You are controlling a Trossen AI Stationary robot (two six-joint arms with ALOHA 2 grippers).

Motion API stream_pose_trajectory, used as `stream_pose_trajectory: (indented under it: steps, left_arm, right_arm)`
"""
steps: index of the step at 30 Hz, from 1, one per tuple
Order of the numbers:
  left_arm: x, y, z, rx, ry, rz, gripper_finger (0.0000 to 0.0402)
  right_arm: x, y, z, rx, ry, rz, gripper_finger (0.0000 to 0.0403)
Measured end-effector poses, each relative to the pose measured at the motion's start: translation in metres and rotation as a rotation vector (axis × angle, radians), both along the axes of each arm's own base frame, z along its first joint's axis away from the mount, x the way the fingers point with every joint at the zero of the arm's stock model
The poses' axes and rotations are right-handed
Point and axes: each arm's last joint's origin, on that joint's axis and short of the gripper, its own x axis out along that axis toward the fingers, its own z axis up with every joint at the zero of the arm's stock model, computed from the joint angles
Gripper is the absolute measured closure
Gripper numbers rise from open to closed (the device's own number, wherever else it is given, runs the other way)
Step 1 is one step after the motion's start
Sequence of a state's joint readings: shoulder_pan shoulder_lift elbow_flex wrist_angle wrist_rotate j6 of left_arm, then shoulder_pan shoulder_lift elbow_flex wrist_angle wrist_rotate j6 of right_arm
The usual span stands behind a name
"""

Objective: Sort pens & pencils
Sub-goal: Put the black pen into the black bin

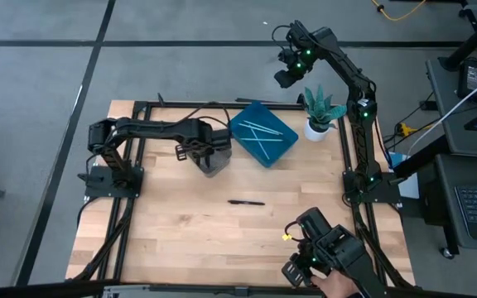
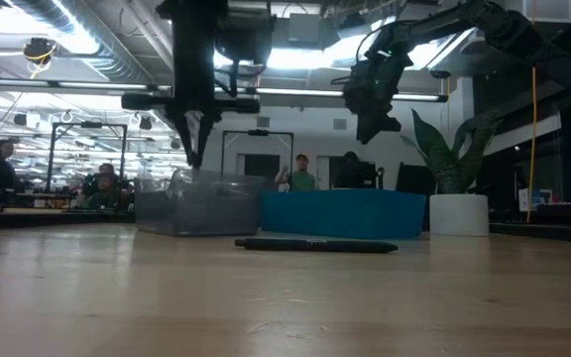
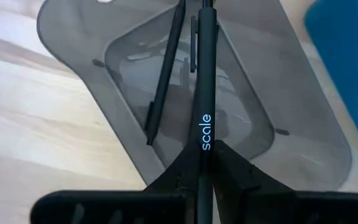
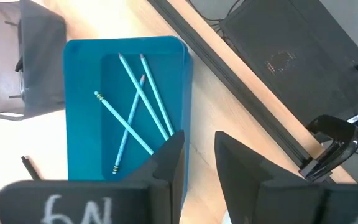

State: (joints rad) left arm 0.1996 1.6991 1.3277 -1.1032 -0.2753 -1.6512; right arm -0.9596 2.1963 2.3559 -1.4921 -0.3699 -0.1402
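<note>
Lying alone mid-desk (image 1: pixel 172 240), nearest the front edge: one black pen (image 1: pixel 246 202), flat and crosswise, well apart from both trays.

Beyond it, to the left, a grey tray (image 1: pixel 212 162) resting on the wood. Inside, seen from the left wrist: one black pen (image 3: pixel 165 71) lying aslant on the floor of the tray. Hovering right above this tray, the left gripper (image 1: pixel 199 150), jaws closed on another black pen (image 3: pixel 205 87), printed "scale", held lengthwise over the tray's opening.

Just right of the grey tray, a blue tray (image 1: pixel 281 146), turned at an angle. Inside: four light blue pencils (image 4: pixel 135 106), crossing one another in a loose heap, all within the walls.

Farther right, near the desk's back corner, a potted plant (image 1: pixel 320 112) in a white pot.

Farthest back, raised high past the desk's rear edge, the right gripper (image 1: pixel 288 73), jaws apart and empty, looking down on the blue tray.

Behind all, in the room, people standing and seated at desks.
</note>
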Motion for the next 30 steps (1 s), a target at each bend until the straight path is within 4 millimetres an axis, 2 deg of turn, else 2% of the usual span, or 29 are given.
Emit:
stream_pose_trajectory:
  steps: [13,18,21,30]
  left_arm:
    - [0.012,0.023,-0.028,-0.015,0.047,-0.005,0.0382]
    - [0.011,0.029,-0.029,-0.011,0.048,-0.007,0.0382]
    - [0.011,0.03,-0.031,-0.007,0.044,-0.003,0.0382]
    - [0.007,0.022,-0.057,-0.046,0.004,0.001,0.038]
  right_arm:
    - [0.0,0.0,0.0,0.001,0.0,0.0,0.0313]
    - [0.0,0.0,0.0,0.002,0.0,-0.003,0.0313]
    - [0.0,0.0,0.0,0.004,0.001,-0.003,0.0313]
    - [0.0,0.0,0.0,0.004,0.001,-0.003,0.0313]
